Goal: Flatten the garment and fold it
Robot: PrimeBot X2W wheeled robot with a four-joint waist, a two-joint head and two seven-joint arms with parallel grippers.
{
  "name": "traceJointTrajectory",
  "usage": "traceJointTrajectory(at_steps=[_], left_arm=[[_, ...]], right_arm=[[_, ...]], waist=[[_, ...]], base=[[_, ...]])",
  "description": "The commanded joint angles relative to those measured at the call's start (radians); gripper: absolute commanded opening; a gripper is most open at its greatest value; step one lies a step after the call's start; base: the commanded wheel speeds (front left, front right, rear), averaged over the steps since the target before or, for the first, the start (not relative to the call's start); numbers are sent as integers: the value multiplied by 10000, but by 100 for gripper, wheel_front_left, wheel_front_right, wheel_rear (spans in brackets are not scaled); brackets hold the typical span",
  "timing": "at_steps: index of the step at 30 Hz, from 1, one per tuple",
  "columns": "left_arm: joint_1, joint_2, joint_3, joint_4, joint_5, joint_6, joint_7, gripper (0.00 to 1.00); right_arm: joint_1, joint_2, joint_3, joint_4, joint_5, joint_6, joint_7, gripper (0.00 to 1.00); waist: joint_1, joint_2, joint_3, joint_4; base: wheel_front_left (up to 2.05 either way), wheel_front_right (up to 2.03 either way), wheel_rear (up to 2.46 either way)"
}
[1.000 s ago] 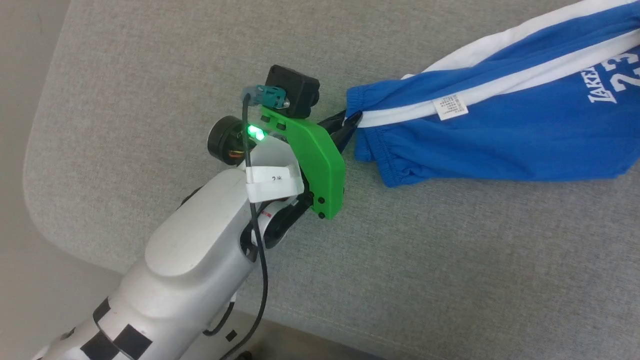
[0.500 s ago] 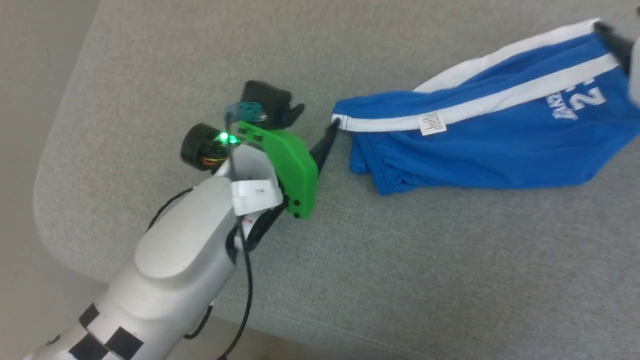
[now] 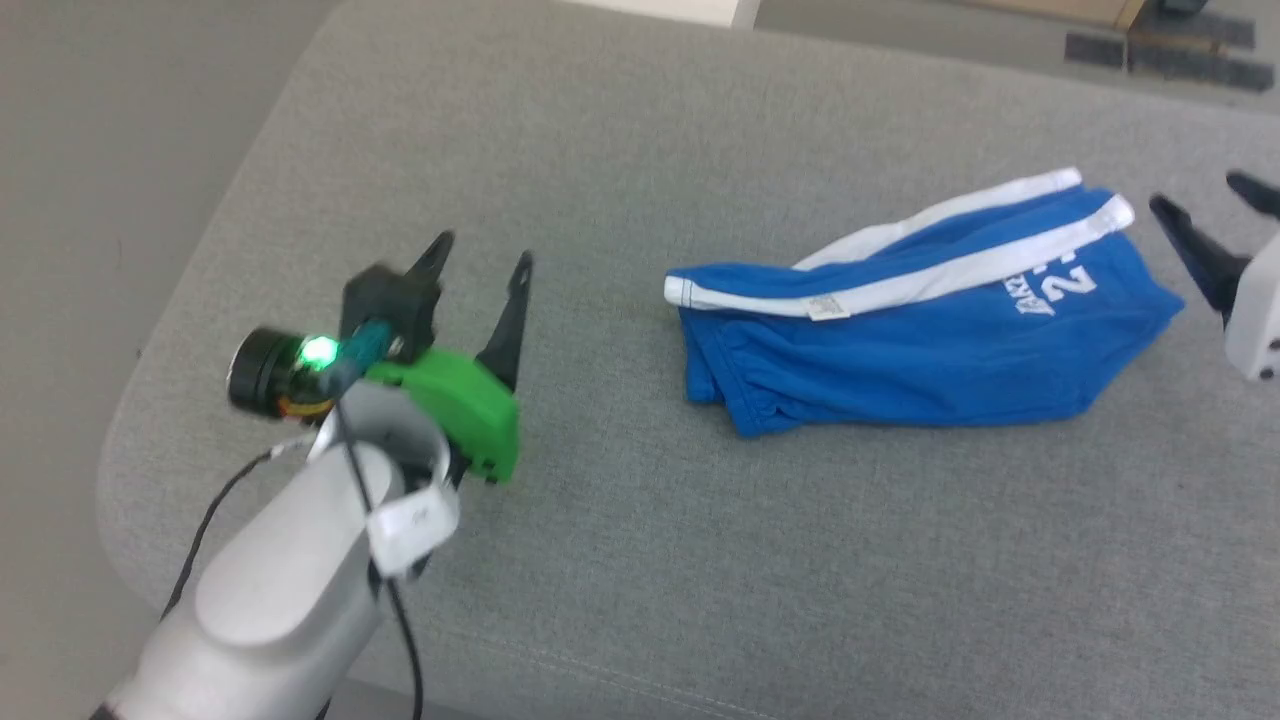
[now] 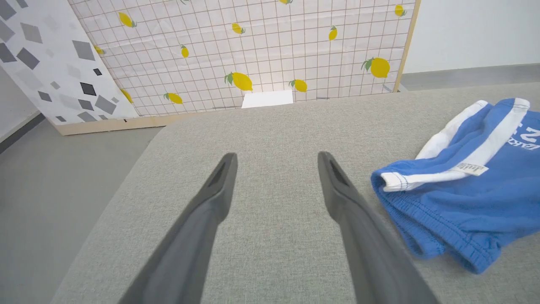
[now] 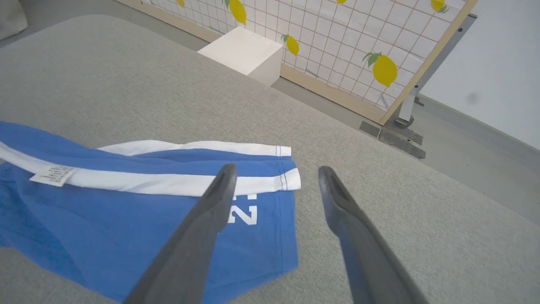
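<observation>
Left wrist view, grey cushion (image 4: 274,126), blue garment (image 4: 485,194), lemon-print panel (image 4: 274,42)

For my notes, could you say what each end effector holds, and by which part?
Nothing is held: left end effector and right end effector stand open, clear of the shorts.

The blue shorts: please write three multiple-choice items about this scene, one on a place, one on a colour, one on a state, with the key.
1. Where do the shorts lie?
A) on the grey cushion
B) on the floor
C) in a basket
2. What colour are the side stripes?
A) red
B) white
C) black
3. How is the left gripper?
A) shut on the shorts
B) shut and empty
C) open, apart from the shorts
Key: 1 A, the fabric rests on the cushion; 2 B, white bands run along the blue; 3 C, its fingers stand spread over bare cushion.
</observation>
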Motion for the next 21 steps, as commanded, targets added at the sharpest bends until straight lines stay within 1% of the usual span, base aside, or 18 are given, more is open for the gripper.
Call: traceJointTrajectory(at_steps=[1, 4, 7, 11, 13, 17, 21], left_arm=[[339, 167, 49, -124, 91, 167, -276, 100], [844, 386, 103, -360, 328, 550, -782, 100], [1383, 551, 92, -678, 622, 991, -1230, 100], [1984, 679, 53, -1172, 1067, 1535, -1610, 100], [2249, 720, -36, -1404, 1316, 1720, -1720, 100], [2614, 778, -272, -1674, 1819, 1962, -1832, 100], [2781, 667, -453, -1709, 1994, 1930, -1878, 100]], right_arm=[[258, 34, -46, 130, 86, -19, -93, 100], [505, 115, -147, 455, 165, -19, -12, 100], [689, 258, -267, 915, 186, -19, 334, 100], [767, 475, -546, 1436, 202, -19, 711, 100], [756, 595, -755, 1759, 225, -19, 907, 100], [625, 785, -1163, 2492, 154, -19, 1283, 100], [375, 956, -1560, 3349, 49, -19, 1654, 100]], waist=[[1, 0, -398, 90], [1, 0, -494, 188], [1, 0, -531, 318], [1, 0, -443, 517], [1, 0, -357, 630], [1, 0, -111, 878], [1, 0, 167, 1144]], base=[[0, 0, 0], [0, 0, 0], [0, 0, 0], [0, 0, 0], [0, 0, 0], [0, 0, 0], [0, 0, 0]])
